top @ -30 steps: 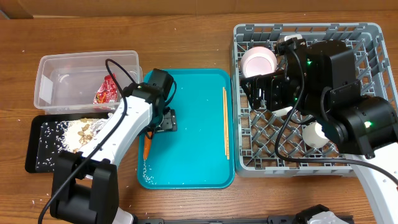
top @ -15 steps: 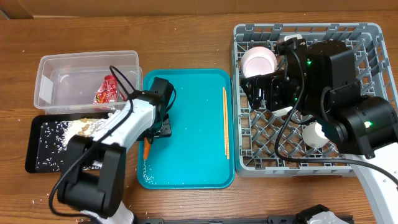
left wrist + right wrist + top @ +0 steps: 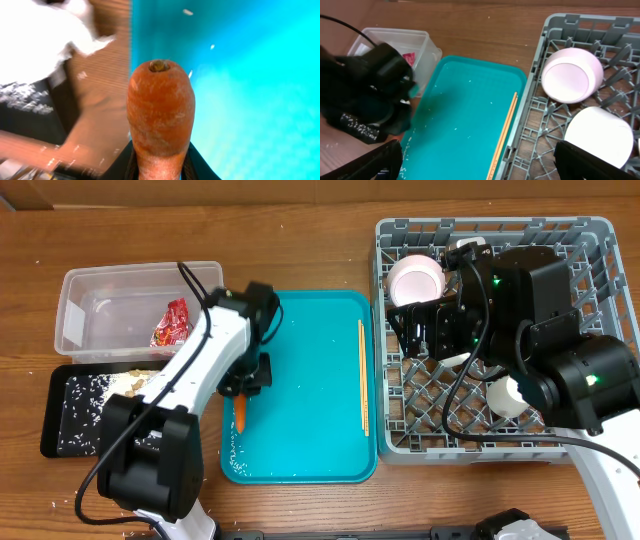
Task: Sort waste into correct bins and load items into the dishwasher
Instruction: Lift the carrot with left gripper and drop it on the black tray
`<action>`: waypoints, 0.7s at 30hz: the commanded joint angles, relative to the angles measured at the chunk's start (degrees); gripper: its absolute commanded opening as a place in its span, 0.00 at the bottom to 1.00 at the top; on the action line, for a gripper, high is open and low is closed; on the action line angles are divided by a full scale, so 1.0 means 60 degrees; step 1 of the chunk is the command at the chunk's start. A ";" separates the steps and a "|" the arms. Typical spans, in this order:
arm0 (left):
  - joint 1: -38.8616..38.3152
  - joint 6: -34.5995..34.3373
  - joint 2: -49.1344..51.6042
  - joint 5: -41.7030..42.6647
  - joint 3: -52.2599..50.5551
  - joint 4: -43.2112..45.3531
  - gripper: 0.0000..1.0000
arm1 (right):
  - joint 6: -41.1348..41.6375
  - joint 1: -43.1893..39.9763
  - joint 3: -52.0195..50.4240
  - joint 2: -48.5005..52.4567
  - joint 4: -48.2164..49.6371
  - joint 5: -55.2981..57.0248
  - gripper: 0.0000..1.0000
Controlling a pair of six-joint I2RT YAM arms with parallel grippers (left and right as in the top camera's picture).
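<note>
Orange and stubby, the small orange carrot (image 3: pixel 160 120) sits pinched around its middle between the dark fingers of the left claw (image 3: pixel 250 374). Its blunt free end, marked by a brown dimple, points back toward the wrist camera. From overhead, its long axis runs from the claw toward the near edge of the surface, roughly parallel to the left rim of the large teal plastic tray (image 3: pixel 310 400) and just inside it. Whether it touches the tray floor I cannot tell.

To its right the tray floor lies open as far as the thin wooden chopsticks (image 3: pixel 363 375), which lie lengthwise near the right rim. A few white rice grains (image 3: pixel 235 462) speckle the near left corner.

Just left of the teal tray stands the clear rectangular plastic tub (image 3: pixel 140 272), holding a red shiny wrapper (image 3: pixel 173 323). Nearer is the shallow black rectangular tray (image 3: pixel 58 435), dotted with rice and beige bits. The brown wooden surface (image 3: pixel 300 240) shows as a band beyond the teal tray's far rim.

The right claw (image 3: pixel 479 150) hangs spread wide, gripping nothing, above the left side of the large square grey plastic dish rack (image 3: pixel 480 225). In the rack a pale pink bowl (image 3: pixel 572 75) and a white bowl (image 3: pixel 597 135) stand tilted.
</note>
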 commanded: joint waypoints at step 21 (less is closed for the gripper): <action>0.4437 -0.1803 -0.1129 -0.1147 0.0386 -0.1545 0.50 | -0.0062 -0.0022 0.0109 -0.0025 0.0047 0.0062 1.00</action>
